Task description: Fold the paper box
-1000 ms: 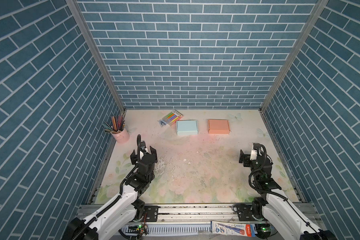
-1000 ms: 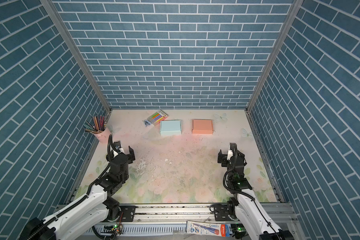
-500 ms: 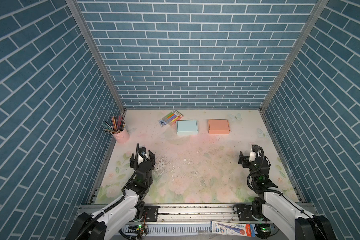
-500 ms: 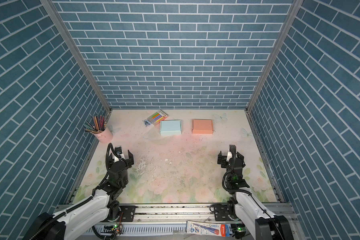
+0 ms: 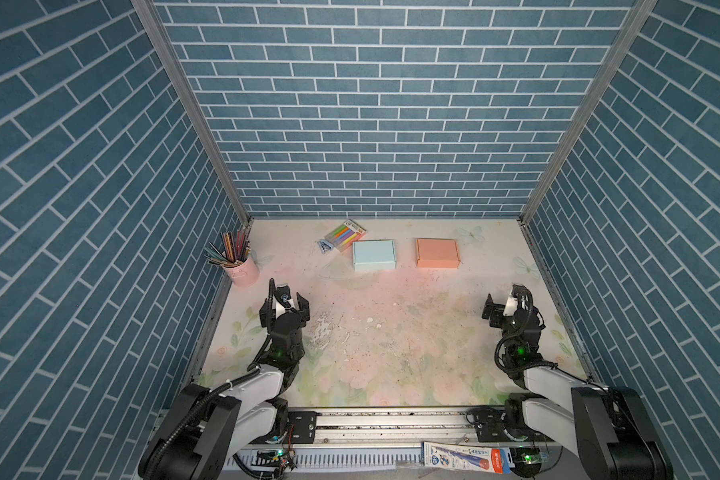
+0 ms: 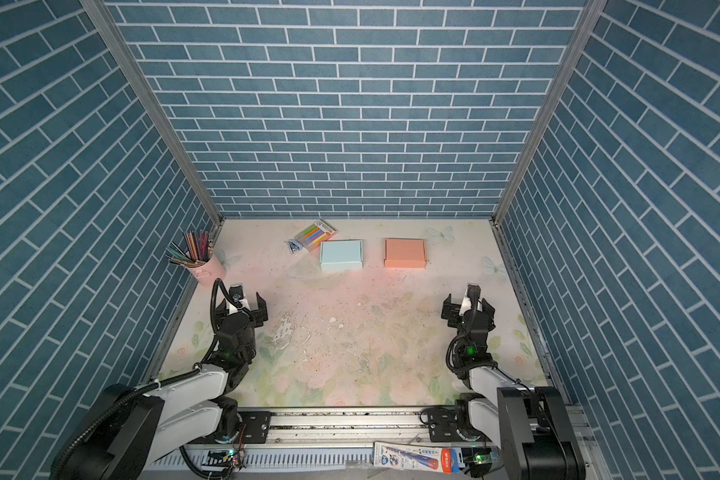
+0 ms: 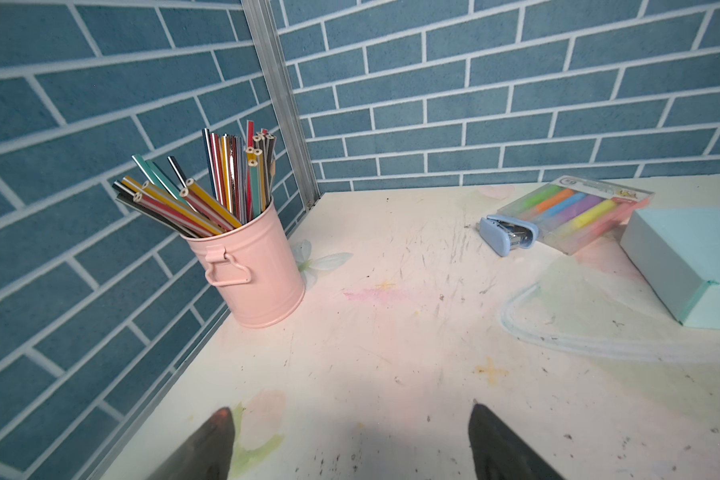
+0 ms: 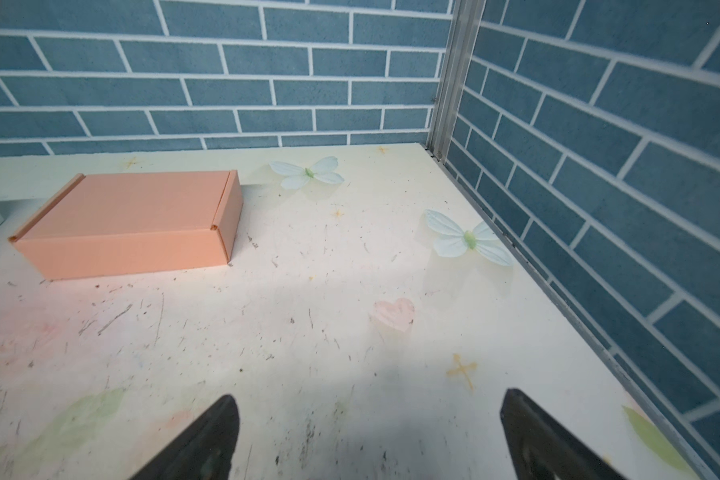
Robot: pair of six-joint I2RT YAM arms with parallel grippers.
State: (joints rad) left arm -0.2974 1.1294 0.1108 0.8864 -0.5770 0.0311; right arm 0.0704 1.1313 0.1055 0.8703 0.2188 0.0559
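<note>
Two closed paper boxes lie at the back of the table: a light blue paper box [image 5: 374,254] [image 6: 340,254] [image 7: 690,257] and, to its right, an orange paper box [image 5: 437,252] [image 6: 405,252] [image 8: 129,220]. My left gripper [image 5: 285,305] [image 6: 242,305] [image 7: 349,415] hovers low over the left front of the table, open and empty, well short of the blue box. My right gripper [image 5: 507,303] [image 6: 468,305] [image 8: 369,399] stands open and empty at the right front, apart from the orange box.
A pink cup of pencils [image 5: 242,268] [image 7: 258,270] stands at the left wall. A pack of highlighters [image 5: 345,235] [image 7: 578,210] and a blue stapler [image 5: 325,246] [image 7: 507,232] lie to the left of the blue box. Brick walls close three sides. A pen pack [image 5: 466,457] lies on the front rail.
Both arms have folded back toward the front rail, while the grippers stay at about the same spots, still open. The boxes have not moved.
</note>
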